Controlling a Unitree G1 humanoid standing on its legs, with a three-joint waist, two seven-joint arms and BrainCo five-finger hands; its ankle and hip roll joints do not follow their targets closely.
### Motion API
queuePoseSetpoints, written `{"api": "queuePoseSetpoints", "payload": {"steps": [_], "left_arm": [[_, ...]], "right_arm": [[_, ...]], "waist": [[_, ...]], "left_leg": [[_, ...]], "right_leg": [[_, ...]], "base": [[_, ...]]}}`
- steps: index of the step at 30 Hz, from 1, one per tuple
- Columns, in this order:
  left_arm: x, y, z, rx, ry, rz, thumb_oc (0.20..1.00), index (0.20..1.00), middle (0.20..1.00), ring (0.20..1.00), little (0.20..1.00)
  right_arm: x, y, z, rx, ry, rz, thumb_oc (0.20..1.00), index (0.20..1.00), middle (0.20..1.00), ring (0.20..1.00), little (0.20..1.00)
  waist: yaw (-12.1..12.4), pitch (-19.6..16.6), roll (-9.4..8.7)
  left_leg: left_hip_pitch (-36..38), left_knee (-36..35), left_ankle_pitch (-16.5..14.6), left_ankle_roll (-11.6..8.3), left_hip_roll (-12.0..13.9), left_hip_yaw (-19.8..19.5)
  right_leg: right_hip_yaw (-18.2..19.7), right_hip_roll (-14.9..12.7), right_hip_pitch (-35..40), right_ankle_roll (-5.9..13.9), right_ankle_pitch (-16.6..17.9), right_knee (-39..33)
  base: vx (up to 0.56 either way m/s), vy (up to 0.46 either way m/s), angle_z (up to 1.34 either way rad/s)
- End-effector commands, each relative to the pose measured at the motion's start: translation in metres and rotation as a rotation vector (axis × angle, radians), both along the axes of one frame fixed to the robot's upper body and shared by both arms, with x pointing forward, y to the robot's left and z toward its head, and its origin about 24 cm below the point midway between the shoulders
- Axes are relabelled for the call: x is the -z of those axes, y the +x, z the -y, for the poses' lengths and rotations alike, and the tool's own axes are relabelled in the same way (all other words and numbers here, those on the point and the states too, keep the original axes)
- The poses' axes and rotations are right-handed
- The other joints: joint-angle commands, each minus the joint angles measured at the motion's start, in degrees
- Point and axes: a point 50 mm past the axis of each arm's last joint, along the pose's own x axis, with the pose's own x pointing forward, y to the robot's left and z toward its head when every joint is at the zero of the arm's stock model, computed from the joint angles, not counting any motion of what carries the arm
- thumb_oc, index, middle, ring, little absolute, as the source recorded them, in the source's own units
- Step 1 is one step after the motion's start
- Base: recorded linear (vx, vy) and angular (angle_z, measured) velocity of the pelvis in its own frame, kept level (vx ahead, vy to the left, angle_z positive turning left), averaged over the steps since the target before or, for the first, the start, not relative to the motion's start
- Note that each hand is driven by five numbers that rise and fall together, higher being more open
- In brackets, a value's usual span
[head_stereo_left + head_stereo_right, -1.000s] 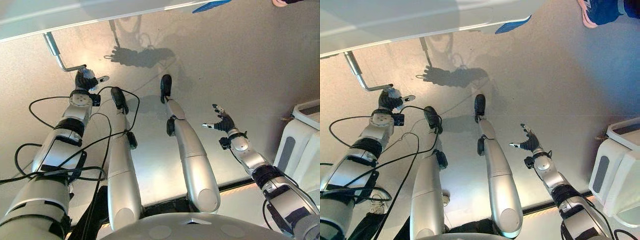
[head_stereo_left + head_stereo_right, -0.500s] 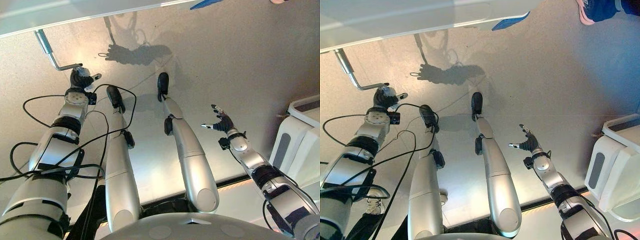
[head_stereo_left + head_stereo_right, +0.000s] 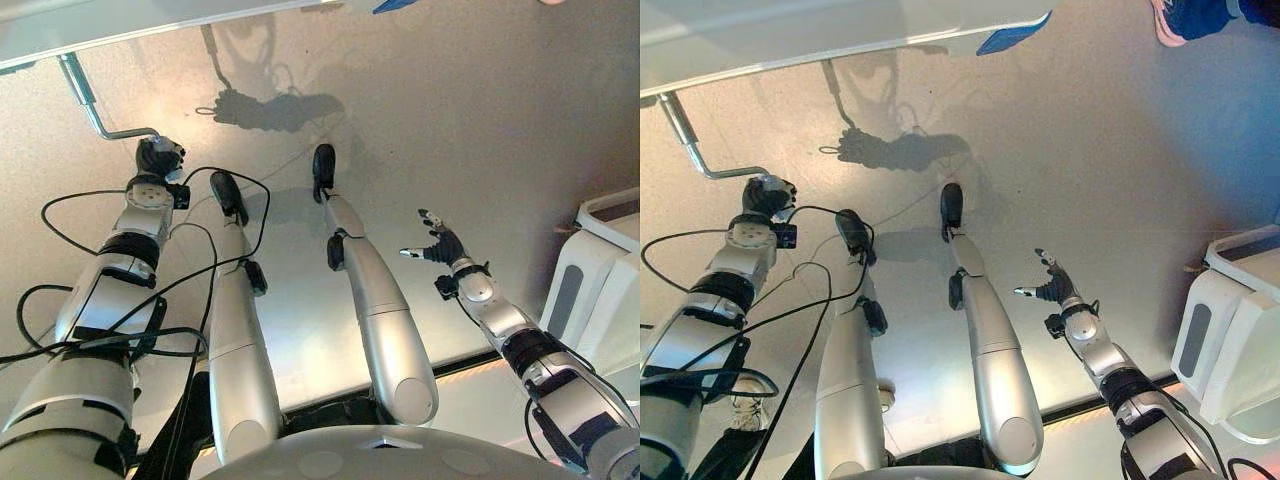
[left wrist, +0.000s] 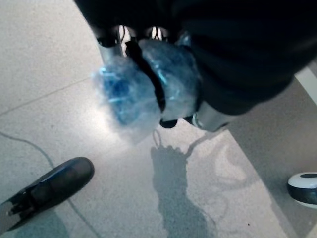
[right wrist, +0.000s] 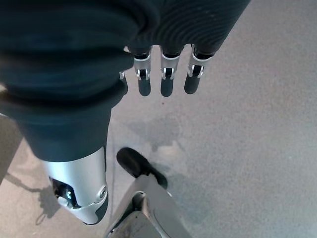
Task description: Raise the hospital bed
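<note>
The bed's pale frame edge (image 3: pixel 790 50) runs along the top. From it hangs a bent metal crank (image 3: pixel 85 95), which reaches toward my left hand (image 3: pixel 158 158). That hand is shut on the crank's handle (image 4: pixel 129 94), which is wrapped in bluish clear plastic; in the left wrist view its fingers curl round the wrap. My right hand (image 3: pixel 440 245) hangs open over the bare floor at the right, far from the crank, with its fingers (image 5: pixel 166 82) straight and nothing in them.
A white boxy unit (image 3: pixel 600 290) stands at the right edge. A person's shoe (image 3: pixel 1200 20) is at the top right. A blue flat piece (image 3: pixel 1012 33) sticks out under the bed edge. A caster wheel (image 4: pixel 303 187) sits on the floor.
The whole view has shifted a little. The left hand's outstretched finger has closed in round the crank handle. The right hand has stayed open in place.
</note>
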Motion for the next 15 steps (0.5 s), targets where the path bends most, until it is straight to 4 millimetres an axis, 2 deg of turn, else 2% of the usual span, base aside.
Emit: {"api": "queuePoseSetpoints", "payload": {"steps": [1,2,3,7,8,9,10,11,12,13,15], "left_arm": [[-0.003,0.003,0.009,0.050,0.012,0.026,0.200,0.200,0.200,0.200,0.200],[-0.003,0.003,0.010,0.058,0.016,0.024,0.200,0.200,0.200,0.200,0.200],[-0.004,0.004,0.010,0.058,0.017,0.028,0.200,0.200,0.200,0.200,0.200],[-0.007,0.007,0.019,0.101,0.030,0.038,0.200,0.200,0.200,0.200,0.200],[-0.007,0.010,0.030,0.142,0.038,0.047,0.200,0.200,0.200,0.200,0.200],[-0.009,0.010,0.030,0.142,0.039,0.052,0.200,0.200,0.200,0.200,0.200],[-0.008,0.011,0.035,0.162,0.036,0.054,0.200,0.200,0.200,0.200,0.200],[-0.008,0.011,0.035,0.162,0.036,0.054,0.200,0.200,0.200,0.200,0.200],[-0.011,0.016,0.056,0.243,0.050,0.077,0.200,0.200,0.200,0.200,0.200],[-0.011,0.016,0.056,0.243,0.050,0.076,0.200,0.200,0.200,0.200,0.200],[-0.014,0.019,0.085,0.358,0.085,0.103,0.200,0.200,0.200,0.200,0.200]], "right_arm": [[0.009,-0.013,0.004,0.002,0.001,-0.026,1.000,1.000,1.000,1.000,1.000],[0.008,-0.013,0.004,0.002,-0.001,-0.026,1.000,1.000,1.000,1.000,1.000],[0.007,-0.012,0.004,0.002,0.000,-0.021,1.000,1.000,1.000,1.000,1.000],[0.007,-0.012,0.004,0.002,-0.001,-0.021,1.000,1.000,1.000,1.000,1.000],[0.009,-0.013,0.003,-0.004,-0.001,-0.029,1.000,1.000,1.000,1.000,1.000],[0.007,-0.012,0.003,-0.004,0.000,-0.024,1.000,1.000,1.000,1.000,1.000],[0.009,-0.013,0.003,-0.004,0.000,-0.030,1.000,1.000,1.000,1.000,1.000],[0.009,-0.013,0.003,-0.004,0.000,-0.030,1.000,1.000,1.000,1.000,1.000],[0.010,-0.014,0.001,-0.015,-0.002,-0.035,1.000,1.000,1.000,1.000,1.000],[0.010,-0.015,0.001,-0.015,-0.002,-0.036,1.000,1.000,1.000,1.000,1.000],[0.012,-0.017,-0.001,-0.033,-0.012,-0.043,1.000,1.000,1.000,1.000,1.000]], "waist": [[1.3,-0.3,-1.95],[1.3,-0.3,-1.96],[1.1,-0.3,-2.16],[1.0,-0.3,-2.01],[1.2,-0.3,-1.86],[1.0,-0.3,-2.05],[1.2,-0.3,-1.84],[1.2,-0.3,-1.84],[1.1,-0.3,-1.59],[1.1,-0.3,-1.60],[0.9,-0.3,-1.45]], "left_leg": [[-2.0,4.5,-2.3,-0.37,-0.5,-1.6],[-1.9,4.5,-2.3,-0.37,-0.5,-1.5],[-3.1,4.4,-0.6,0.04,-0.8,-1.1],[-3.0,4.2,-0.4,-0.04,-0.9,-1.0],[-1.8,4.3,-2.1,-0.48,-0.6,-1.5],[-3.0,4.2,-0.4,-0.07,-0.9,-1.1],[-1.7,4.4,-2.1,-0.51,-0.7,-1.4],[-1.7,4.4,-2.1,-0.51,-0.7,-1.4],[-1.2,4.1,-1.9,-0.68,-0.7,-1.2],[-1.1,4.1,-2.0,-0.68,-0.7,-1.1],[-0.6,4.1,-2.0,-0.75,-0.7,-1.0]], "right_leg": [[1.6,-0.3,1.6,8.40,1.2,-0.8],[1.7,-0.2,1.6,8.41,1.2,-0.8],[1.5,-0.6,0.6,8.00,2.7,-1.1],[1.5,-0.6,0.6,8.00,2.7,-1.0],[1.6,-0.3,1.6,8.35,1.2,-0.5],[1.5,-0.6,0.5,7.94,2.7,-0.8],[1.7,-0.3,1.6,8.37,1.2,-0.4],[1.7,-0.3,1.6,8.37,1.2,-0.4],[1.8,-0.2,1.8,8.37,1.1,-0.2],[1.8,-0.2,1.8,8.37,1.1,-0.2],[2.0,-0.1,2.1,8.36,1.0,0.1]], "base": [[0.04,-0.008,0.00],[0.00,0.000,0.00],[-0.06,-0.006,-0.01],[-0.01,-0.006,0.01],[-0.01,-0.017,0.04],[0.04,-0.023,0.04],[0.00,0.000,0.00],[0.04,-0.015,0.01],[0.00,0.000,0.00],[0.00,0.000,0.00],[0.00,0.000,0.00]]}}
